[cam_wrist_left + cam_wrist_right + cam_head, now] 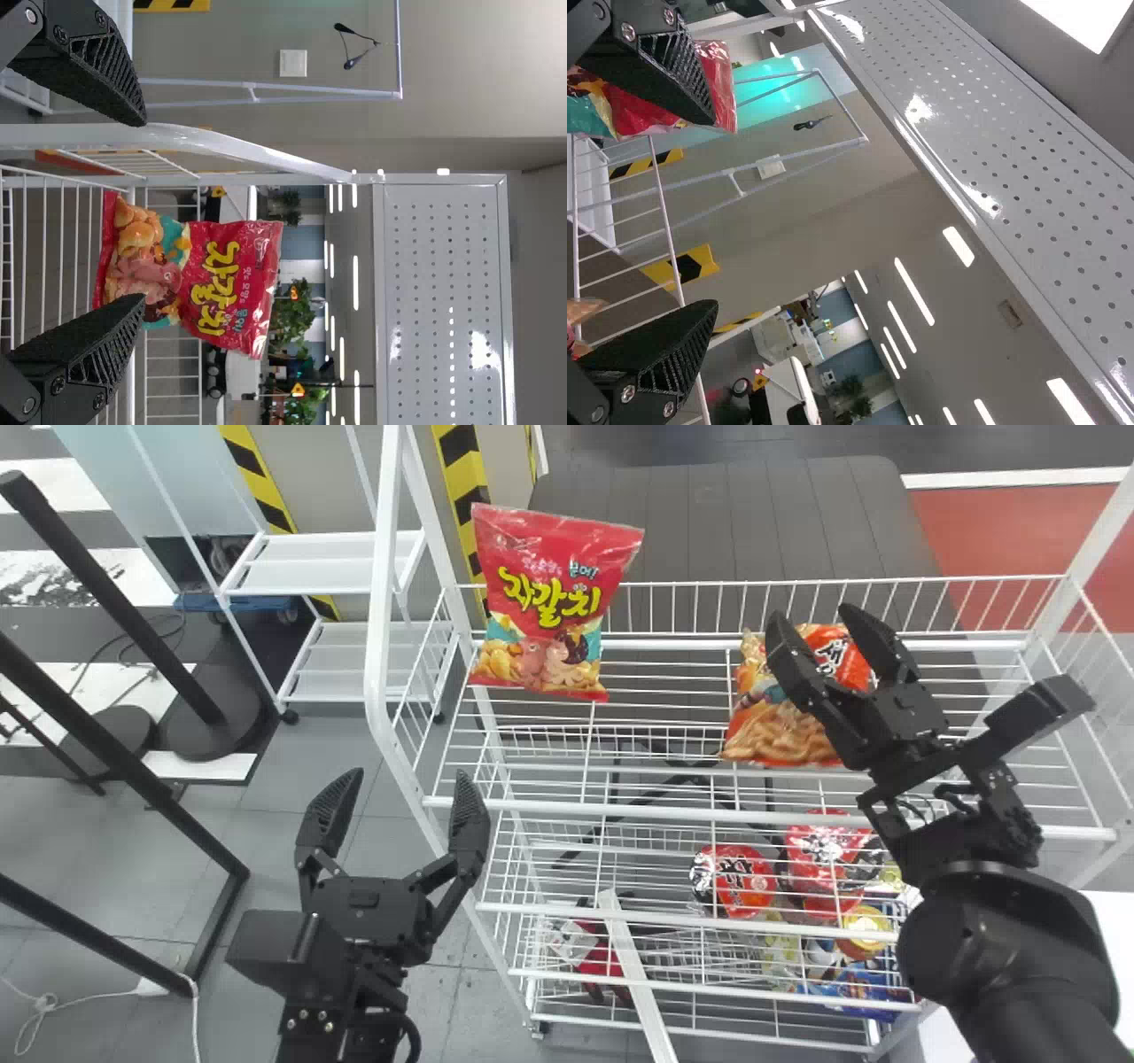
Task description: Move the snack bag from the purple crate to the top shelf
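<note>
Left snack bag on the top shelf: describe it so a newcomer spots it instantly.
Find the white wire rack, then the left end of its top shelf. The red snack bag there has large yellow lettering across its middle, unlike the orange-red bag to its right, which is lettered in white.

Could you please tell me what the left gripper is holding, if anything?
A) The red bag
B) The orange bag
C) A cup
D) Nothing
D: the left gripper's fingers are spread wide, and the red bag stands apart from them on the rack.
</note>
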`<action>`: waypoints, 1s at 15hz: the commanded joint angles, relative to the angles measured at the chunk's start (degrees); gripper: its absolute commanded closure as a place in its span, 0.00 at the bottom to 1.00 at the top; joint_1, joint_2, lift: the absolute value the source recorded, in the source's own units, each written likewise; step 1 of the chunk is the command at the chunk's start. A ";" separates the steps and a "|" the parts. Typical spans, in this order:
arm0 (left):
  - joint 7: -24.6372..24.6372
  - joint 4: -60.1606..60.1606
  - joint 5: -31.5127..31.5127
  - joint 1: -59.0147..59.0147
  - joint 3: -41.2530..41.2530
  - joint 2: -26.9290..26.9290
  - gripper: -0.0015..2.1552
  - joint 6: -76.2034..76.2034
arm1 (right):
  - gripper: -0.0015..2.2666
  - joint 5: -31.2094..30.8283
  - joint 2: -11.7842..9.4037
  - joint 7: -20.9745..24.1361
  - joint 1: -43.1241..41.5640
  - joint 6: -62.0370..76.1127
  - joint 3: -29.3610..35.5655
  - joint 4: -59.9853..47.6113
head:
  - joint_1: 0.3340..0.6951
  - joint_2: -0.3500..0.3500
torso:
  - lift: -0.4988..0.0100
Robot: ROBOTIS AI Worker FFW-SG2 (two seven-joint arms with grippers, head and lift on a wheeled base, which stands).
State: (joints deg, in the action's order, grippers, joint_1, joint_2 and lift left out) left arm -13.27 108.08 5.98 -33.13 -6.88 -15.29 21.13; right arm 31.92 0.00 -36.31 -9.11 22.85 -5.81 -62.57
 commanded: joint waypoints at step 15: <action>-0.09 0.20 0.00 0.18 -0.42 -0.88 0.06 0.00 | 0.06 -3.88 0.05 28.49 8.58 -69.92 5.19 -45.01 | 1.00 0.77 | 0.98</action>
State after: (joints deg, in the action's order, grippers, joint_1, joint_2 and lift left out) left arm -13.36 108.28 5.98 -32.96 -7.30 -16.17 21.13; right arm 27.74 0.00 -7.76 -0.41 -45.66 -1.80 -106.67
